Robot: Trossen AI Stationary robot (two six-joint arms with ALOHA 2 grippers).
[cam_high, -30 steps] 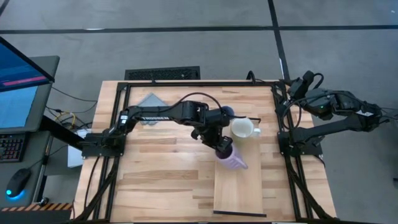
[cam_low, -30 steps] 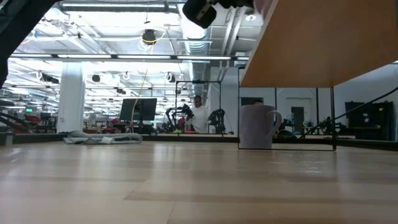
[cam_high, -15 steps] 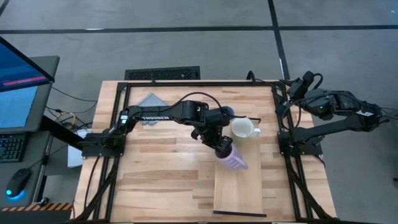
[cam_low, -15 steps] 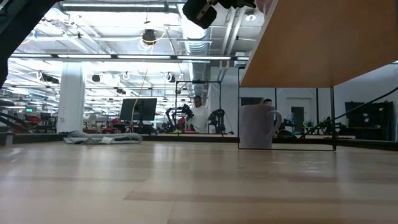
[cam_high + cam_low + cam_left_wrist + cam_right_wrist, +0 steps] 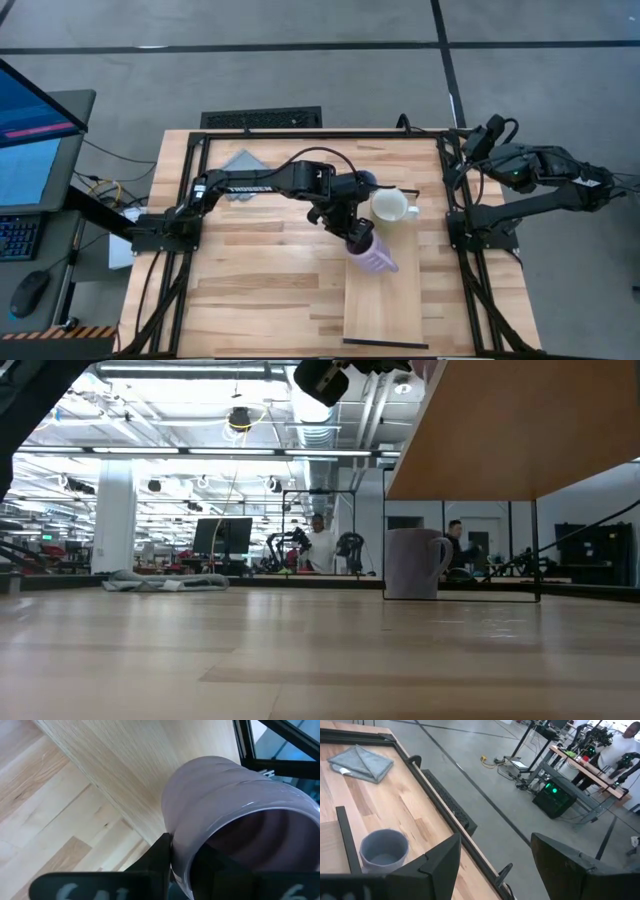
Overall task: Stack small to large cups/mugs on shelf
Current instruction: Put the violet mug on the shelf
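My left gripper [image 5: 357, 236] is shut on the pale lavender mug [image 5: 376, 258], which hangs tilted over the far part of the pale wooden shelf [image 5: 385, 305]. The left wrist view looks past the mug [image 5: 225, 795] onto the shelf plank [image 5: 145, 760]. The cream-white mug [image 5: 392, 205] stands upright at the shelf's far end, handle toward the table's right. The slate blue mug [image 5: 384, 849] stands upright on the table beside a dark frame post, mostly hidden by my left arm in the high view. My right gripper [image 5: 495, 865] waits open above the table's far right corner. My left gripper holds the lavender mug by its rim wall [image 5: 176, 851], one finger [image 5: 159, 857] outside and the other inside the mouth. The fingers slant down from the table's far left. The mug lies tilted, mouth toward the gripper and base away; whether it touches the shelf I cannot tell.
A grey folded cloth [image 5: 243, 161] lies at the table's far left. The low view shows the shelf's underside [image 5: 500, 430] raised on its thin dark frame [image 5: 385, 540], with a mug [image 5: 415, 563] on the tabletop below. Bare tabletop spreads left of the shelf.
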